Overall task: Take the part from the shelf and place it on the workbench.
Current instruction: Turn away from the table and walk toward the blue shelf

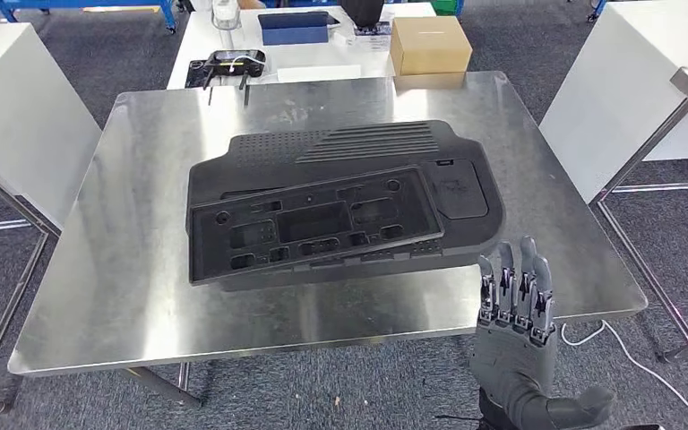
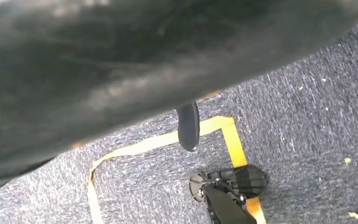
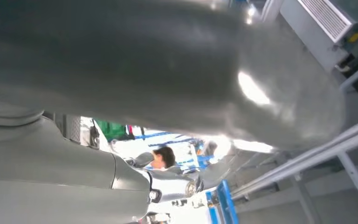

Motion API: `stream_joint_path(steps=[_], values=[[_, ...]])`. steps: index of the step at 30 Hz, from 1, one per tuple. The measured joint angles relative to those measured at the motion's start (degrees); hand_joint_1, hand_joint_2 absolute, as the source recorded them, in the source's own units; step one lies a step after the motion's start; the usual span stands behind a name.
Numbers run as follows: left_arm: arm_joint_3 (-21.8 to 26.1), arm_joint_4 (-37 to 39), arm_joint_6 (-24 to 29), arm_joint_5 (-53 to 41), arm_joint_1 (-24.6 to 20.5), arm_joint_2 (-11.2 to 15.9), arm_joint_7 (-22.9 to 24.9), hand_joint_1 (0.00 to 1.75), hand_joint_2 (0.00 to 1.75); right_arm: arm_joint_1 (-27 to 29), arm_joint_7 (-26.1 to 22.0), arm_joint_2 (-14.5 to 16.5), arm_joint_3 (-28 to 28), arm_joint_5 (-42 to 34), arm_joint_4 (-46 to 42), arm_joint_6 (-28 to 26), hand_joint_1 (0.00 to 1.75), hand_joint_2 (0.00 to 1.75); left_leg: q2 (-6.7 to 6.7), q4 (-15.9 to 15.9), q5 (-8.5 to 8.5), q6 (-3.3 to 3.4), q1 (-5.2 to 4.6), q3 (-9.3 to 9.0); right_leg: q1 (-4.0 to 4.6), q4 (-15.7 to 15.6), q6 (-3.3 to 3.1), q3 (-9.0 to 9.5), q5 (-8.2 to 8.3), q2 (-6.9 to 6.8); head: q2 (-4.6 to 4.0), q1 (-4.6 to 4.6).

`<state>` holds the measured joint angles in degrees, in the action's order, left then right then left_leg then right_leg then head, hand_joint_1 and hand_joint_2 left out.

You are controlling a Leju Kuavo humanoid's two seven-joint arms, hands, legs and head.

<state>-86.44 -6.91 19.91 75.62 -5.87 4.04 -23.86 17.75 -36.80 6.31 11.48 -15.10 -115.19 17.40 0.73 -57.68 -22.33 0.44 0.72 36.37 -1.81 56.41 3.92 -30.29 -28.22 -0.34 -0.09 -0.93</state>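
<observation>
The part (image 1: 340, 206) is a large black moulded plastic panel with ribs and recesses. It lies flat near the middle of the steel workbench (image 1: 125, 269), with a smaller black tray-like piece stacked on its near side. My right hand (image 1: 515, 331) is raised in front of the bench's near right edge, palm toward me, fingers straight and apart, holding nothing. It hovers just right of the part's near right corner, clear of it. In the left wrist view my left hand (image 2: 121, 65) is a blurred dark mass above grey carpet.
A white table behind the bench carries a cardboard box (image 1: 430, 43), a dark blue case (image 1: 294, 25) and a black handheld controller (image 1: 233, 63). White tables stand at left (image 1: 9, 107) and right (image 1: 627, 81). A white cable (image 1: 645, 358) trails on the carpet.
</observation>
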Motion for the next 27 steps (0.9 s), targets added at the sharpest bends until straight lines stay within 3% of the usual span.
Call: stream_joint_path(steps=[2, 4, 7, 8, 9, 10, 12, 14, 17, 19, 20, 22, 24, 25, 27], values=[[0.0, 0.0, 0.0, 0.0, 0.0, 0.0, 0.0, 0.0, 0.0, 0.2, 0.0, 0.2, -0.2, 0.0, 0.0, 0.0, 0.0, 0.0, -0.16, 0.1, 0.06, -0.9, 0.33, -0.23, 0.16, -0.1, -1.3, 0.08, 0.66, 0.07, 0.0, -0.11], [0.0, 0.0, 0.0, 0.1, 0.1, 0.0, -0.1, 0.0, 0.0, 0.3, 0.0, 0.5, -0.4, -0.2, -0.1, 0.0, 0.0, 0.0, -0.32, -2.0, -1.79, -1.42, 0.66, 0.52, 0.09, -0.2, -2.25, 0.3, 1.36, 0.06, 0.0, -0.16], [0.0, 0.0, -0.1, 0.4, 0.2, 0.0, -0.1, 0.0, 0.0, 0.4, 0.4, 0.9, -1.0, -1.2, -0.1, -0.1, 0.0, 0.0, -0.43, -12.8, -8.45, -1.67, 0.73, 4.53, 0.31, -0.1, -2.82, 0.29, 1.78, -0.01, 0.0, -0.32], [0.0, 0.0, -0.1, 0.5, 0.2, 0.0, -0.1, 0.0, 0.0, 0.5, 0.5, 1.0, -1.2, -1.5, 0.0, -0.1, 0.0, 0.0, -0.43, -15.9, -9.72, -1.71, 0.72, 5.56, 0.43, -0.1, -2.86, 0.23, 1.8, -0.02, 0.0, -0.31], [0.1, 0.0, -0.1, 0.7, 0.3, 0.0, 0.0, 0.0, 0.0, 0.5, 0.6, 1.0, -1.5, -1.8, 0.0, -0.2, 0.0, 0.0, -0.43, -17.0, -9.91, -1.69, 0.72, 5.68, 0.52, -0.1, -2.88, 0.21, 1.81, -0.02, 0.0, -0.31], [0.1, 0.0, -0.2, 0.7, 0.4, 0.0, 0.0, 0.0, 0.0, 0.5, 0.7, 1.1, -1.8, -2.0, 0.0, -0.2, 0.0, 0.0, -0.44, -15.8, -9.03, -1.63, 0.74, 4.67, 0.55, 0.0, -2.88, 0.22, 1.8, 0.02, 0.0, -0.31], [0.1, 0.0, -0.3, 0.9, 0.4, 0.0, 0.0, 0.0, 0.0, 0.6, 0.9, 1.2, -2.4, -2.3, 0.1, -0.2, 0.0, 0.0, -0.47, -8.2, -5.88, -1.47, 0.82, 0.3, 0.55, 0.1, -2.7, 0.31, 1.66, 0.12, 0.0, -0.32], [0.3, 0.0, -0.4, 1.1, 0.4, 0.0, 0.0, 0.0, 0.0, 0.5, 1.0, 1.4, -2.9, -2.5, 0.1, -0.1, 0.0, 0.0, -0.41, -2.4, -4.22, -1.12, 0.7, -2.69, 0.9, 0.4, -2.24, 0.14, 1.47, 0.18, 0.0, -0.22], [0.6, 0.0, -0.8, 1.5, 0.4, -0.1, 0.0, 0.0, 0.0, 0.6, 1.4, 1.7, -3.4, -2.6, 0.2, -0.1, 0.0, 0.0, -0.25, -1.4, -3.9, -0.08, 0.2, -2.72, 0.9, 0.3, -1.35, -0.25, 1.58, 0.18, 0.0, -0.05], [0.8, 0.0, -1.1, 1.8, 0.4, -0.1, -0.1, 0.0, 0.0, 0.5, 1.5, 1.8, -3.8, -2.7, 0.3, -0.1, 0.0, 0.0, -0.27, -1.2, -3.47, 0.79, 0.16, -2.48, 0.73, 1.8, -1.11, -1.15, 0.51, 0.2, 0.0, 0.0], [0.8, 0.0, -1.2, 1.9, 0.4, -0.2, -0.1, 0.0, 0.0, 0.5, 1.6, 1.8, -4.0, -2.7, 0.3, -0.1, 0.0, 0.0, -0.29, -1.1, -3.24, 1.2, 0.18, -2.29, 0.73, 4.2, -1.27, -2.33, -0.91, 0.21, 0.0, 0.08], [0.9, 0.1, -1.3, 1.9, 0.3, -0.2, -0.2, 0.0, 0.0, 0.5, 1.8, 1.9, -4.3, -2.7, 0.5, -0.1, 0.0, 0.0, -0.32, -1.1, -2.9, 1.8, -0.01, -1.66, 0.72, 11.9, -1.81, -5.91, -4.58, 0.23, 0.0, 0.19], [1.0, 0.1, -1.6, 2.0, 0.3, -0.2, -0.2, 0.0, 0.0, 0.6, 1.9, 1.9, -4.6, -2.7, 0.8, -0.1, 0.0, 0.0, -0.34, -1.1, -2.47, 2.13, -0.27, -0.97, 0.77, 17.0, -1.75, -8.08, -6.41, 0.23, 0.0, 0.18], [1.1, 0.1, -1.7, 2.0, 0.4, -0.2, -0.3, 0.0, 0.0, 0.6, 2.0, 1.9, -4.7, -2.7, 0.9, -0.1, 0.0, 0.0, -0.33, -1.1, -2.23, 2.19, -0.36, -0.73, 0.83, 16.3, -1.48, -7.45, -6.01, 0.23, 0.0, 0.19], [1.3, 0.1, -1.9, 2.1, 0.3, -0.3, -0.4, 0.0, 0.0, 0.5, 2.2, 2.0, -5.0, -2.6, 1.0, -0.2, 0.0, 0.0, -0.26, -1.1, -1.72, 2.09, -0.46, -0.42, 1.13, 8.6, -1.07, -2.85, -3.53, 0.23, 0.0, 0.21]])
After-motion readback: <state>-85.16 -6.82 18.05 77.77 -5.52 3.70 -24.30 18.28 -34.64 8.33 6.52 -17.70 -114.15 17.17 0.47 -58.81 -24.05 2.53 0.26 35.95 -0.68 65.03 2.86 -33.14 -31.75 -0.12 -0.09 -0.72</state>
